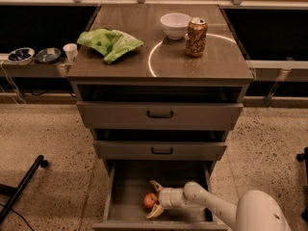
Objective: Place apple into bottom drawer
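The red-orange apple (150,200) lies on the floor of the bottom drawer (126,186), which is pulled out, left of its middle. My gripper (153,198) reaches into the drawer from the right on its white arm (211,207). Its fingers are spread apart, one fingertip (154,184) behind the apple and the other in front of it. The apple sits between them and they do not appear to press on it.
The two upper drawers (160,114) are slightly pulled out. On the cabinet top stand a white bowl (175,24), a soda can (196,31) and a green bag (110,43). Small bowls and a cup (70,51) sit on a shelf at left. A black leg (21,186) lies on the floor at left.
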### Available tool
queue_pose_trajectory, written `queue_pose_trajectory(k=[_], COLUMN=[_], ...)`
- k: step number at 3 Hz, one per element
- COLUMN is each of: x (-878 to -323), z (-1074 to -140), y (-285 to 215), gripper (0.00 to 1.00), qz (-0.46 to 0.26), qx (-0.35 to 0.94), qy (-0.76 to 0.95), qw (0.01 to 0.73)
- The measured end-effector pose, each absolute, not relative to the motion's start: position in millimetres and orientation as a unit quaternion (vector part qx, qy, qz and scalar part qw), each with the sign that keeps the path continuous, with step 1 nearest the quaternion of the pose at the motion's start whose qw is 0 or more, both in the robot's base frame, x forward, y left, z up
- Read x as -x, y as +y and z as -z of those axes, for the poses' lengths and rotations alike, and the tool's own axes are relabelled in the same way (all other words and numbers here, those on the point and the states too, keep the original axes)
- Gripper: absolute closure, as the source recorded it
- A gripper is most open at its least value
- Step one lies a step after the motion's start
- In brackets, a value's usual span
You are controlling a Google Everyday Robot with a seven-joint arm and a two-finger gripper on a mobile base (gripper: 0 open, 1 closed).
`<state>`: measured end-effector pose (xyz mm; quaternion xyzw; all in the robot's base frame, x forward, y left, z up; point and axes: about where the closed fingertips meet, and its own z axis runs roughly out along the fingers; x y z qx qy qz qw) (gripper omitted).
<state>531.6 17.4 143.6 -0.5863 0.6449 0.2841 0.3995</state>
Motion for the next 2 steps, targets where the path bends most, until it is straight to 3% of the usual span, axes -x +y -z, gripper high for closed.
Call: queue_pose_trajectory(k=[1, 2], x=[-529, -526], z=[-161, -198], y=[8, -13], gripper=[0.09, 0.00], qz=[-0.292, -0.311], qx=[0.581, 0.575], qy=[0.637, 0.620], qw=[0.413, 0.434])
